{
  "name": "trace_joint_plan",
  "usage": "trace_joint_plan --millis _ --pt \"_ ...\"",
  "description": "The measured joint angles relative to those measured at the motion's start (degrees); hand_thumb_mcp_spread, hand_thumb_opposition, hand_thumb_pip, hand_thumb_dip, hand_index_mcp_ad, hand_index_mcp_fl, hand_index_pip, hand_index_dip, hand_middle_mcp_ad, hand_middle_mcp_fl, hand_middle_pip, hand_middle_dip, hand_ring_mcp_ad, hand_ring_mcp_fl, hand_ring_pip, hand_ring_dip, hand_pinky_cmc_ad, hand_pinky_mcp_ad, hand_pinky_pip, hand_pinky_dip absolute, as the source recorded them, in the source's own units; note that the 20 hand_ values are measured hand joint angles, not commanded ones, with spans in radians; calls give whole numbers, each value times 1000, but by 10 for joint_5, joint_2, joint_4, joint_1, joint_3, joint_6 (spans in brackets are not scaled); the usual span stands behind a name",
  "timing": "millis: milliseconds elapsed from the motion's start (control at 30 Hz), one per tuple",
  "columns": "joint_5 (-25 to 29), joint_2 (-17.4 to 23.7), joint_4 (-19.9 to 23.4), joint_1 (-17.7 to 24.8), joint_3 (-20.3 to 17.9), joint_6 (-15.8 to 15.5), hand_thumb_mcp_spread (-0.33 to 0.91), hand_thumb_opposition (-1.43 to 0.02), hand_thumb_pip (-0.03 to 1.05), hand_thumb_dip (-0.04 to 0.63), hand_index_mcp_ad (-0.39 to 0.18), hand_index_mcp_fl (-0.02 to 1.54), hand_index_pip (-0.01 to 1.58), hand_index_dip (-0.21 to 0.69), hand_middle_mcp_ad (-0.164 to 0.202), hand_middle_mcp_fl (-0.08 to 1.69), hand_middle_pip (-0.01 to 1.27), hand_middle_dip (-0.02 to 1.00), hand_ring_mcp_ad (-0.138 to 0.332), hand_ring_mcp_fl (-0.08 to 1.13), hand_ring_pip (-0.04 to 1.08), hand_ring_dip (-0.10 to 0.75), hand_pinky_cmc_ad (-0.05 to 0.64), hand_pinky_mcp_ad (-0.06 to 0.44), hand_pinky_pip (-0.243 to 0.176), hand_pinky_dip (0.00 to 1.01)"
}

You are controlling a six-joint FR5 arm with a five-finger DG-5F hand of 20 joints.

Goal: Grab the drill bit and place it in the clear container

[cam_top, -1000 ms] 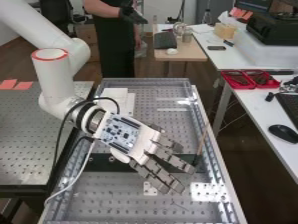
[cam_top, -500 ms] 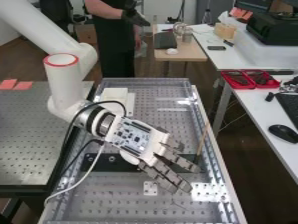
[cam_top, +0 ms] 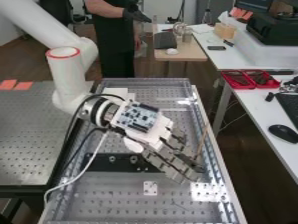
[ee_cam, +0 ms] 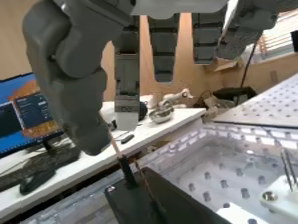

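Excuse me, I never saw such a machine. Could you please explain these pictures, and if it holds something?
This is a white robot arm with a dark grey mechanical hand. The high view comes from a camera fixed above the bench; the wrist view comes from a camera on the arm, so the fingers hang into it. Below the hand is a grey surface full of small holes. On it lie a long black bar and a small white plate. A thin brown rod stands, slightly tilted, beside the fingers. These look fairly straight, not curled round anything; whether they touch the rod, I cannot tell.
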Motion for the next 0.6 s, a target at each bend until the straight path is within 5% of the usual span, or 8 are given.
trace_joint_plan --millis 233,600 --pt "12 -2 6 11 6 -32 494 -866 506 300 -72 360 1173 429 93 216 133 176 232 61 94 -54 265 187 -98 122" --pt "12 -18 -14 9 17 -30 525 -862 499 300 -72 311 1201 454 91 216 136 188 234 61 101 -47 276 182 -99 124"
